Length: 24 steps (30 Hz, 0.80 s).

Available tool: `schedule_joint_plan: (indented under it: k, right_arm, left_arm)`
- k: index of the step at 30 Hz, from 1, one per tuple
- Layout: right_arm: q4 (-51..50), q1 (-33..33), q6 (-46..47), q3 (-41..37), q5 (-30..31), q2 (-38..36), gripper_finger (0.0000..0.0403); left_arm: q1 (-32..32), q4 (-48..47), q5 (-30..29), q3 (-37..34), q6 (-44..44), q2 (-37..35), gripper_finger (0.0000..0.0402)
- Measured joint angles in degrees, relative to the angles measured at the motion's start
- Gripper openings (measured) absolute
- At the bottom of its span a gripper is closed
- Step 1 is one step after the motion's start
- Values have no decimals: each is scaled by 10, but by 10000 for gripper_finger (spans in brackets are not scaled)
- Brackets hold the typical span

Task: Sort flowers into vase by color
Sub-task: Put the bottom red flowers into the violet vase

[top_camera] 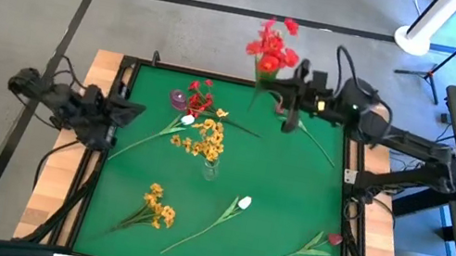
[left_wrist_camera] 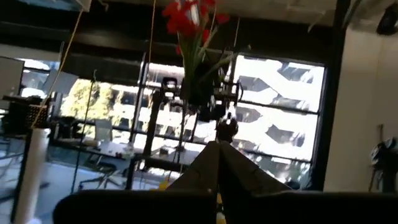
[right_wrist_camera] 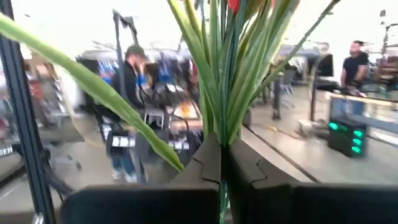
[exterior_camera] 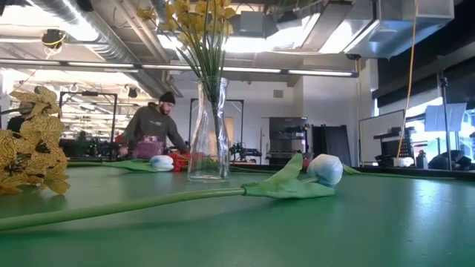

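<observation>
Nearest the low camera: white tulip bud (exterior_camera: 324, 169) on a long green stem with a broad leaf, flat on the green tabletop (top_camera: 293, 187), just beside a yellow-orange cluster spray (exterior_camera: 30, 148). Behind them, upright near the tabletop's middle: clear glass vase (exterior_camera: 208, 133), narrow at the neck, already loaded with yellow-orange sprays (top_camera: 204, 138). Loose on the tabletop: another white tulip (top_camera: 187, 120), a red cluster (top_camera: 200, 100) at the far side, a dark pink rose bud (top_camera: 333, 239) at the near right. Right gripper (right_wrist_camera: 221, 140): clenched on the bunched green stems of a red cluster spray (top_camera: 272, 51), lifted clear above the far edge of the tabletop, blossoms uppermost, leaves fanning out to the sides. Left gripper (top_camera: 132, 113): clamped shut on nothing, moving at the left edge. Handling, as judged: very light, no load on the arm; thin stems, probably springy, liable to flex and swing the head off line. Grasp low to mid stem, below the leaves, never on the blossoms or buds, which look soft and easily crushed. Expect smooth plastic stems to pivot between the fingers; keep the grip firm and the stem near vertical. Treat the vase as fragile, top-heavy and easy to tip; feed stems straight down through the neck without side pressure, and avoid snagging leaves on sprays already inside.
</observation>
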Motion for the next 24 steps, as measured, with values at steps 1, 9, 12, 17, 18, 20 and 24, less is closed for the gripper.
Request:
schedule_joint_plan:
  k: [1, 9, 12, 17, 18, 20, 24]
  right_arm:
    - [20, -8, 9, 0, -14, 10, 1]
    - [98, -35, 44, 0, -49, 69, 1]
    - [109, -35, 44, 0, -53, 78, 1]
    - [122, -34, 46, 0, -75, 78, 1]
    - [125, -34, 51, 0, -79, 78, 1]
    - [134, -34, 60, 0, -81, 78, 1]
    - [135, -34, 62, 0, -82, 78, 1]
  left_arm:
    - [9, -8, 0, 20, -2, 30, 0]
    - [119, -106, 28, 216, -46, 259, 0]
    - [175, -182, 85, 308, -78, 331, 0]
    - [254, -267, 159, 425, -109, 433, 5]
    - [267, -273, 187, 439, -117, 450, 10]
    - [288, -277, 249, 460, -131, 481, 27]
    - [312, -280, 308, 484, -135, 534, 76]
